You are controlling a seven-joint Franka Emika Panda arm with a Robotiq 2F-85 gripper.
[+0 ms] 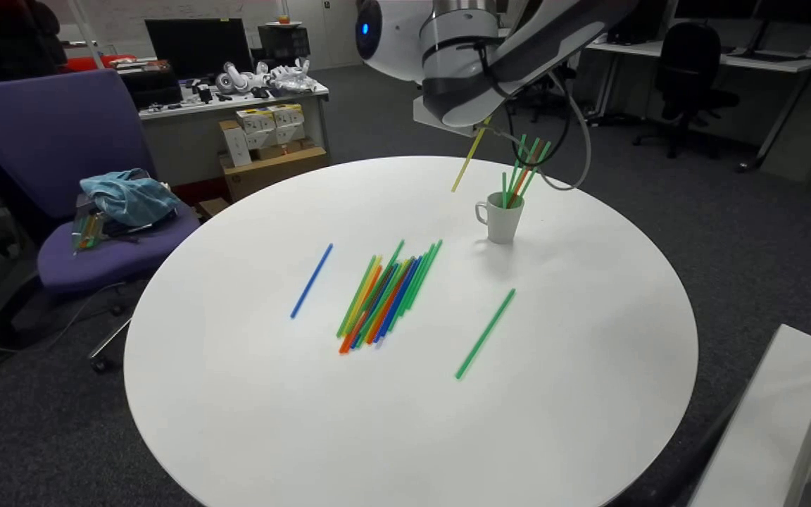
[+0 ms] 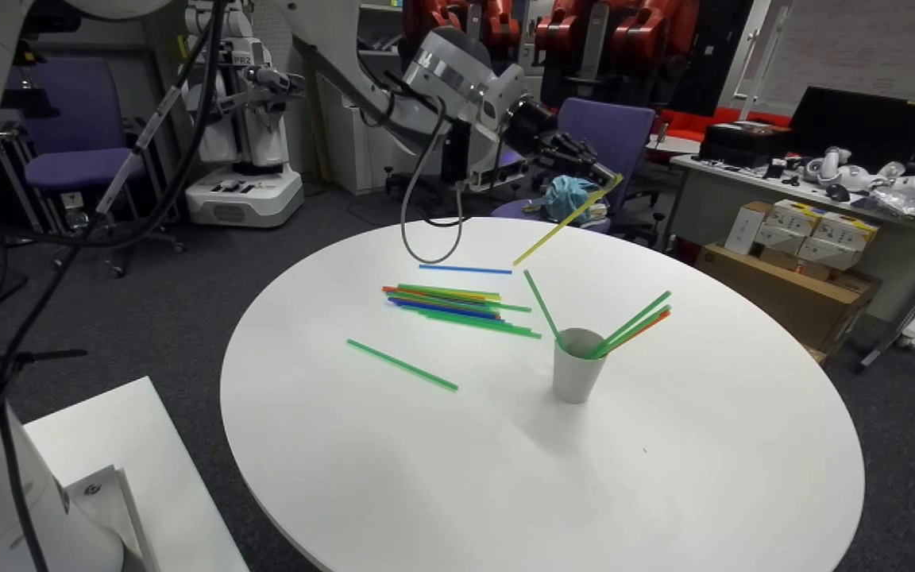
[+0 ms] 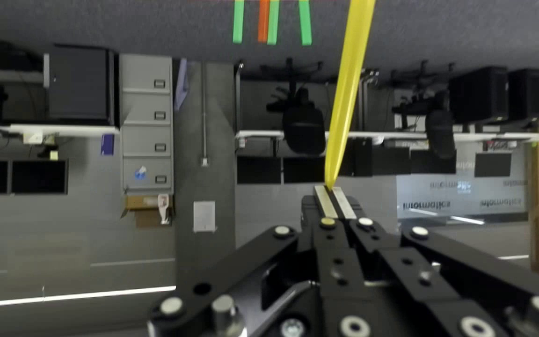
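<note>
At an exterior view's upper middle, near-touching jaws pinch a yellow straw [image 2: 567,222]; the cup [image 2: 574,377] holds several, loose straws [image 2: 457,311] remain on the bench [image 2: 489,461].

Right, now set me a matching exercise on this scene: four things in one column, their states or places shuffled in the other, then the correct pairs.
Things
1. gripper
2. white mug
3. lone blue straw
4. straw pile

States and places
A. stands upright, with straws poking out of its top
B. several colours, lying together
C. pinches a yellow straw near one end
D. lies flat on the table by itself

Pairs: 1-C, 2-A, 3-D, 4-B
</note>
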